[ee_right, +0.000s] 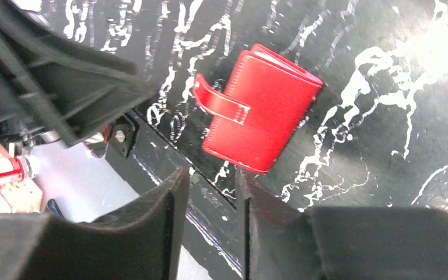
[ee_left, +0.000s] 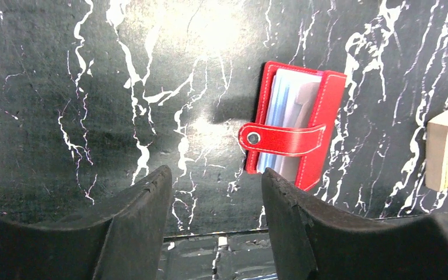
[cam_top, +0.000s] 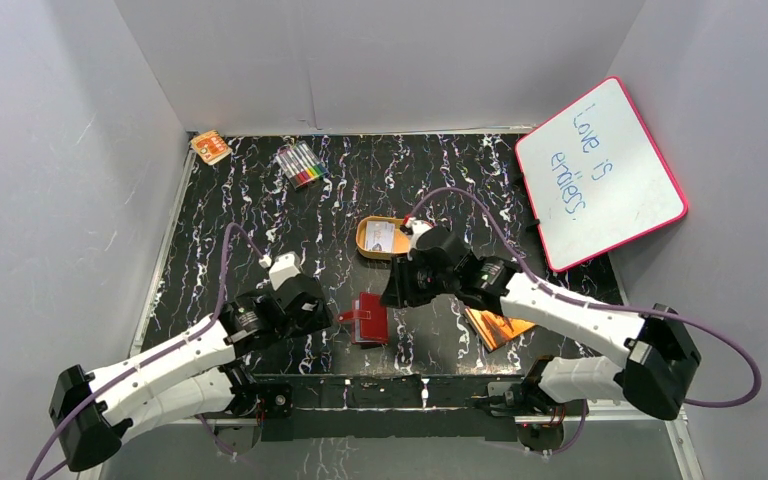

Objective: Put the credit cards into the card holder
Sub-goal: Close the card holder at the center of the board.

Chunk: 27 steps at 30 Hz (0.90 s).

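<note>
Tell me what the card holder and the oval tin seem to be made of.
Card holder: likely leather or imitation, smooth red, slightly shiny, with pale edge stitching. Oval tin: perhaps thin metal, golden-orange; too small to be sure.

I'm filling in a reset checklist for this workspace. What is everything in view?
card holder: one, red, near edge, between the grippers
tin: one, orange, mid-table
card: one seen, pale, in the tin
booklet: one, orange, under the right arm
markers: one pack, mixed colours, far side
small box: one, orange, far left corner
whiteboard: one, white, pink frame, right wall
table: one, black, white veins
left gripper: open, empty
right gripper: closing, empty
</note>
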### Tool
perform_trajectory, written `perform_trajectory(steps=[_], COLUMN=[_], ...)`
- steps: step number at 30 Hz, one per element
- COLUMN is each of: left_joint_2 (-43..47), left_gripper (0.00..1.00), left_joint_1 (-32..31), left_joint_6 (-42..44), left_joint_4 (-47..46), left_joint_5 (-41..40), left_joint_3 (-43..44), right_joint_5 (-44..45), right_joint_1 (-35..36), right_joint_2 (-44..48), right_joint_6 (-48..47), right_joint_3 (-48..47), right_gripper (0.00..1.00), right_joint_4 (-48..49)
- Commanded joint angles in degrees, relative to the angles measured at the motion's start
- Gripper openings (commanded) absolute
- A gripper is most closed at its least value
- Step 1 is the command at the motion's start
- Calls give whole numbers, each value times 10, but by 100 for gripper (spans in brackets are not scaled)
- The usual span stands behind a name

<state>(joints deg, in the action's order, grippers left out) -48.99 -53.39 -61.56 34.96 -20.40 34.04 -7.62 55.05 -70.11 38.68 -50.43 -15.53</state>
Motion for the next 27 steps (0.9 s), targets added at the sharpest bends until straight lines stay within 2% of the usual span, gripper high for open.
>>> perform_trajectory(steps=[1, 4, 10, 13, 16, 27], left_joint_2=[25, 25, -22, -52, -84, -196], left_gripper=[57, 59, 64, 65, 65, 62], left_joint_1=[-1, -1, -1, -1, -1, 1], left_joint_6=[-15, -3, 15, 28, 39, 57], left_joint_4=[16, -25, -77, -99, -118, -151], left_joint_5=[-38, -21, 14, 26, 35, 43], left_joint_3=[26, 25, 32, 32, 30, 27], right_joint_5=[-7, -50, -91, -101, -94, -88], right_joint_1=[-6, -4, 2, 6, 12, 14], right_joint_2=[-29, -78, -169, -202, -207, -210], right_joint_6=[1, 3, 19, 34, 43, 43], right_joint_3=[36, 27, 23, 32, 38, 42], right_gripper=[34, 25, 22, 22, 22, 22], right_joint_4=[28, 70, 143, 150, 173, 166])
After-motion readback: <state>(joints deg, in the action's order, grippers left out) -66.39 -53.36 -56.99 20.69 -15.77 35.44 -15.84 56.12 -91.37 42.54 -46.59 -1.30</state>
